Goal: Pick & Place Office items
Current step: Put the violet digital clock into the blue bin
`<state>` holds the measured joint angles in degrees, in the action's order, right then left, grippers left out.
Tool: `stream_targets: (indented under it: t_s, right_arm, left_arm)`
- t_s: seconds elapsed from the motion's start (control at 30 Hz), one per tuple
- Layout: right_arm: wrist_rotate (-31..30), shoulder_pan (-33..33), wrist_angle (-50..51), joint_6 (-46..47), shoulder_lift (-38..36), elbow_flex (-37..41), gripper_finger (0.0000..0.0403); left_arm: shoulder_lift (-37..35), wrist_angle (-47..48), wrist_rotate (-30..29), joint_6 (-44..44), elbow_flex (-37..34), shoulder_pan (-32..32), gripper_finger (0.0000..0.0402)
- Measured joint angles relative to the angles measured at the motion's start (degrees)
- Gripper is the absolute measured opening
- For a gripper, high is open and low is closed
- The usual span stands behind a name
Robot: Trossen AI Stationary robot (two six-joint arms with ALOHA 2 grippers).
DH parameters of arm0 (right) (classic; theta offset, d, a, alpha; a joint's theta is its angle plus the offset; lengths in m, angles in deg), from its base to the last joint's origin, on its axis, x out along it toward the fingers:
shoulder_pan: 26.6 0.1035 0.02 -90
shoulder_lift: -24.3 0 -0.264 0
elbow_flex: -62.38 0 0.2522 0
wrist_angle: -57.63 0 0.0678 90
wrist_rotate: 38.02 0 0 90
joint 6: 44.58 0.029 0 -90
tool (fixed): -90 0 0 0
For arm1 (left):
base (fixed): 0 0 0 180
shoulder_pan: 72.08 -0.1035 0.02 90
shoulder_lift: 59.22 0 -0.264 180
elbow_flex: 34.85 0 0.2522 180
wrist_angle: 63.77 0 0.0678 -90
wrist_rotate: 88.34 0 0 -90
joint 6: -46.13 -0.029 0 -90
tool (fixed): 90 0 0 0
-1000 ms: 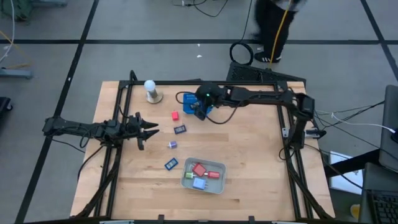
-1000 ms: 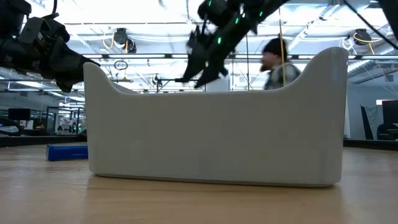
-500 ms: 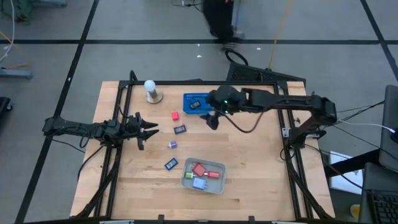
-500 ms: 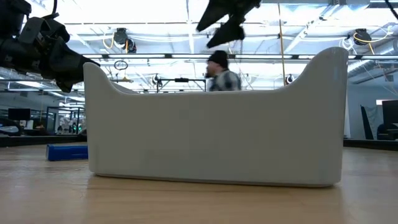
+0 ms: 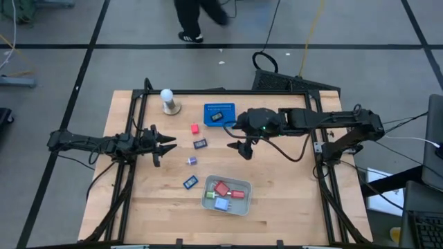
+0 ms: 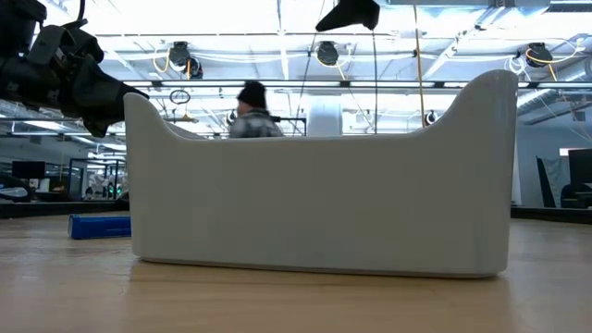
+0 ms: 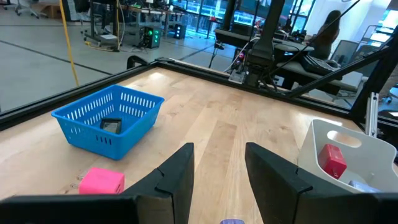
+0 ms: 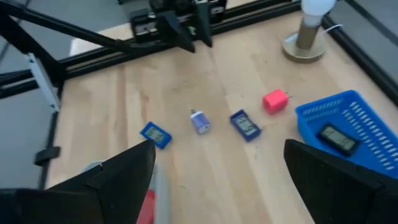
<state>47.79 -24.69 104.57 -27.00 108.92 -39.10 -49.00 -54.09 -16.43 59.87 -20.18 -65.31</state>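
The right gripper hovers at frame centre, fingers spread wide, empty. Small red, blue and purple office items lie centre-left; others fill the white plastic tray below. The left gripper waits open at left.

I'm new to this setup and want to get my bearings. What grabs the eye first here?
The right gripper hangs open above mid-table, just clear of the blue basket at the far edge, which holds one dark item. Near the front sits the white tray with red, green and blue pieces. The left gripper waits open at the left edge, facing four loose pieces.
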Motion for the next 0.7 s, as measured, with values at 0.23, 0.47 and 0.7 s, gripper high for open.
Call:
stream_targets:
  t_s: [0.23,0.47,0.7]
  right_arm:
    - [-0.21,3.53,-1.79,4.42,0.00,0.00,0.0350]
    - [-0.20,8.58,0.53,4.30,0.00,0.00,0.0343]
    - [-4.60,9.90,0.70,4.21,-1.07,0.02,0.0339]
  left_arm:
    - [0.00,0.00,0.00,0.00,0.00,-0.01,0.0145]
    - [0.00,0.00,0.00,0.00,0.00,0.00,0.0145]
    - [0.00,0.00,0.00,0.00,0.00,0.02,0.0145]
